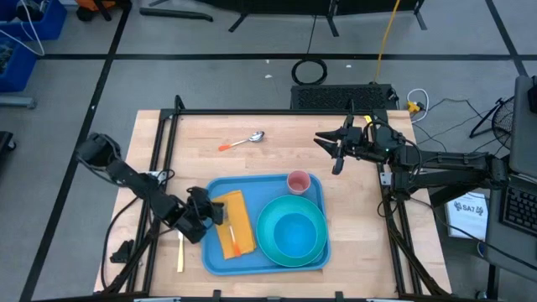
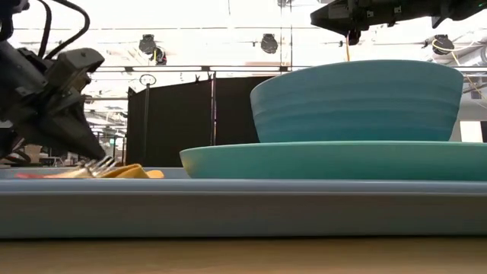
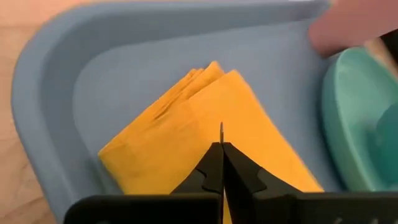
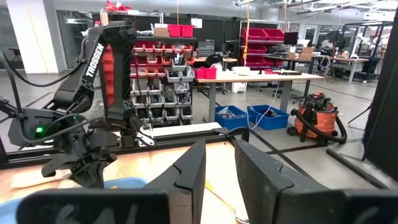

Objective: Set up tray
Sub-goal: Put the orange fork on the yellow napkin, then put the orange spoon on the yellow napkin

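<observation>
The large, flat, light-blue rectangular plastic tray (image 1: 220, 257) sat toward the near edge of the pale wooden table (image 1: 201, 134), already bearing much of its load. A round teal plate (image 1: 267, 242) with a round blue bowl (image 1: 294, 235) on it filled the tray's right side, a small pink cup (image 1: 299, 182) stood in its far right corner, and a folded yellow-orange paper napkin (image 1: 239, 220) lay along its left side with an orange-handled utensil (image 1: 235, 242) on top; the low view showed fork tines there.

The left gripper (image 1: 204, 216) hovered low over the napkin, its two dark fingers (image 3: 214, 171) pressed together with the fork between them. The right gripper (image 1: 338, 151) waited raised over the far right part of the table, well apart from the tray, its fingers partly parted around empty air.

Two pieces remained outside the rim: a metal spoon with an orange handle (image 1: 243, 141) on the far side of the table, and a thin pale stick-like utensil (image 1: 179, 252) just off the tray's left edge, too small to identify. The setting appeared well advanced, with those two the likely items still to be brought in.

The tray showed rounded corners, a low raised rim and a smooth matte surface, and lay slightly skewed to the table's edges.
</observation>
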You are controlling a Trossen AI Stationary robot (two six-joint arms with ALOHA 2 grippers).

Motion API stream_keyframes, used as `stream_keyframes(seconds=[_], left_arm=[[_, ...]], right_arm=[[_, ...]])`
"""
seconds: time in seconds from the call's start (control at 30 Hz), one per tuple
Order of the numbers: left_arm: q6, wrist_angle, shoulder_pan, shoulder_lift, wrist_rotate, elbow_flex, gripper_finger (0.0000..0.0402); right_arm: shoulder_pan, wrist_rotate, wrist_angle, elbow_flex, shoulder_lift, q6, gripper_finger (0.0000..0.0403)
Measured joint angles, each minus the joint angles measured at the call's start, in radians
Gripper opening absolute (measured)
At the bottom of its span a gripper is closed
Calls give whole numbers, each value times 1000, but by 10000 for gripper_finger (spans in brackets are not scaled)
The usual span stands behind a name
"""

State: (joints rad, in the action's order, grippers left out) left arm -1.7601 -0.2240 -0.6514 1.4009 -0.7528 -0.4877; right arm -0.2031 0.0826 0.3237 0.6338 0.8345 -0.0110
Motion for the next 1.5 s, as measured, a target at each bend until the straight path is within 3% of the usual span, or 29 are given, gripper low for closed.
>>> stream_keyframes(seconds=[0.23, 1.03, 1.5], left_arm=[[36, -34, 0, -54, -4, 0, 0], [-7, -144, 0, -59, 89, -1, 2], [-26, -148, 1, -59, 83, -1, 82]], right_arm=[[0, 0, -1, 0, 0, 3, 77], [0, 4, -5, 0, 0, 4, 77], [0, 4, -11, 0, 0, 7, 77]])
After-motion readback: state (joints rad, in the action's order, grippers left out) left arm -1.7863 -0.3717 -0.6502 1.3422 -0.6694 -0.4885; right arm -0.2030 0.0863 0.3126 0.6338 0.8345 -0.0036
